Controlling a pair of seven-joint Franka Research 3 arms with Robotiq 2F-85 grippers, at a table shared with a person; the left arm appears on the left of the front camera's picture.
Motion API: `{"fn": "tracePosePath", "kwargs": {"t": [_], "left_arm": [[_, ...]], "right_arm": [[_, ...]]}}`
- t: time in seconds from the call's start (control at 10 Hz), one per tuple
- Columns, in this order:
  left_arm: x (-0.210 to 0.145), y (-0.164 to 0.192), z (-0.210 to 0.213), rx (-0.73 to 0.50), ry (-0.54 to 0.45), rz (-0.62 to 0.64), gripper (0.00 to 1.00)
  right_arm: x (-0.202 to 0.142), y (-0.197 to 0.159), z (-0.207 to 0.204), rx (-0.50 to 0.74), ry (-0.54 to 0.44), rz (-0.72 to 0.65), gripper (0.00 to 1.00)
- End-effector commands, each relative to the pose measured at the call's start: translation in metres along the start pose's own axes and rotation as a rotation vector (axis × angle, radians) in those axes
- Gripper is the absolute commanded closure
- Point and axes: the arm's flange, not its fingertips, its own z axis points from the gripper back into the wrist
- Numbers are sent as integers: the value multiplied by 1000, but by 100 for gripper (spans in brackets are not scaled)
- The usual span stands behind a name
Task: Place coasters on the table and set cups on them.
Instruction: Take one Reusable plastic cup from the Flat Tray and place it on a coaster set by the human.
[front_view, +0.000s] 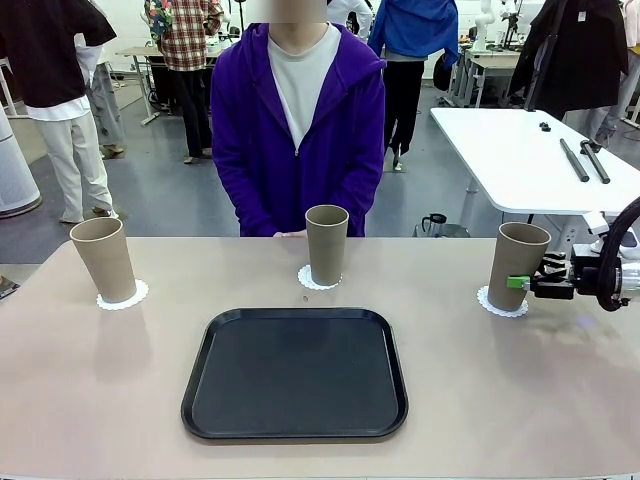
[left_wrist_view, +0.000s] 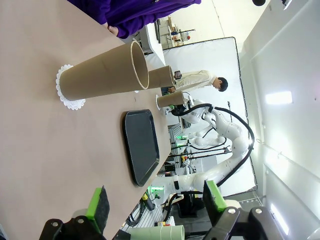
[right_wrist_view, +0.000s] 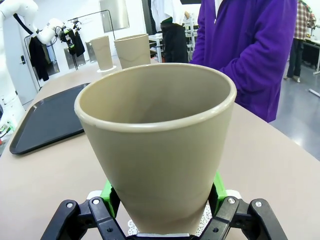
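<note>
- At the left of the front view, the left cup (front_view: 103, 258) stands upright on the left coaster (front_view: 123, 296), near the left edge of the table (front_view: 90, 390). The scalloped rim of the doily shows at its base, so I judge this pair is finished.
- The left end effector (left_wrist_view: 155, 202) shows at the bottom of the left wrist view. Its green pads stand well apart and nothing is between them; it hangs over bare table, away from the cups.
- In the lower middle of the front view lies the black tray (front_view: 296, 374), with nothing on it. I think it served to carry the cups, but this is only a guess.
- Above the tray, in the middle, the middle cup (front_view: 326, 244) stands on the middle coaster (front_view: 314, 281), just in front of the person in a purple jacket (front_view: 298, 130). A small dark speck lies on the table between the coaster and the tray; I cannot tell what it is.
- At the right, the right cup (front_view: 516, 266) stands on the right coaster (front_view: 499, 303). The right end effector (front_view: 519, 283) is clamped on the lower part of this cup, one green pad at each side in the right wrist view. The low grip probably keeps the tall cup steady while it is set down.
- In the right wrist view the cup hides almost all of its coaster. I cannot tell if the cup already rests fully on the doily.
- The right arm is cut off by the right edge of the front view.
</note>
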Motion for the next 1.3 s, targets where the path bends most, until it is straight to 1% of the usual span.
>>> {"fn": "tracePosePath", "kwargs": {"t": [0.0,0.3,0.4,0.9,1.2], "left_arm": [[-1,-2,1,2,-2,0,0],[-1,-2,1,2,-2,0,0],[-1,-2,1,2,-2,0,0],[-1,-2,1,2,-2,0,0],[-1,-2,1,2,-2,0,0]], "right_arm": [[3,-4,-2,22,-6,-24,16],[1,-6,-1,20,4,-30,16],[0,-6,-1,20,19,-36,0],[1,-1,1,39,56,-27,0],[-3,3,0,48,138,-11,0]]}}
